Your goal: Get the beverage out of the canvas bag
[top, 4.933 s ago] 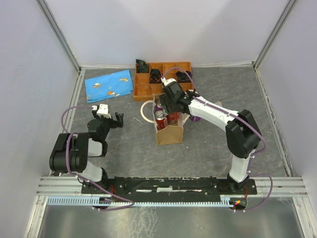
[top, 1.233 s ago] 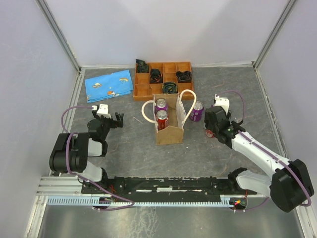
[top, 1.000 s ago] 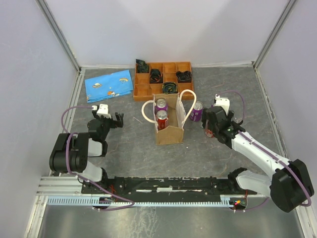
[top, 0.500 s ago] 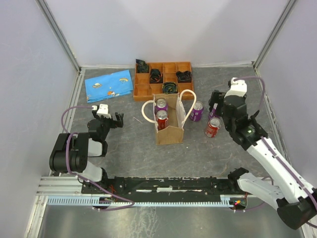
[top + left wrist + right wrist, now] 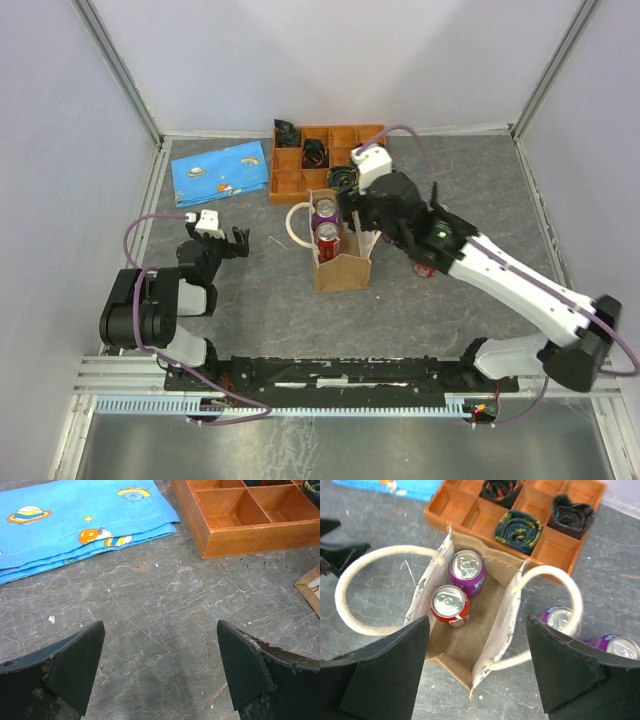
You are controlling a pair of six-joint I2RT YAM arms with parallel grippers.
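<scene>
The tan canvas bag (image 5: 342,270) stands upright mid-table with two cream rope handles (image 5: 350,580). Inside it stand a purple can (image 5: 466,566) and a red can (image 5: 449,603), also visible from above (image 5: 326,236). My right gripper (image 5: 477,630) is open and empty above the bag's open top, its fingers apart from the cans; from above it sits at the bag's far right edge (image 5: 352,208). My left gripper (image 5: 160,630) (image 5: 235,243) is open and empty above bare table, left of the bag.
Two purple cans (image 5: 561,620) (image 5: 615,647) stand outside, right of the bag. A red can (image 5: 425,268) shows partly under my right arm. An orange compartment tray (image 5: 275,190) with rolled items lies behind the bag. A blue printed cloth (image 5: 220,172) lies at far left.
My right gripper let go of a red can on the table right of the bag, lifted, and swung left over the bag's opening. The left arm has not moved.
</scene>
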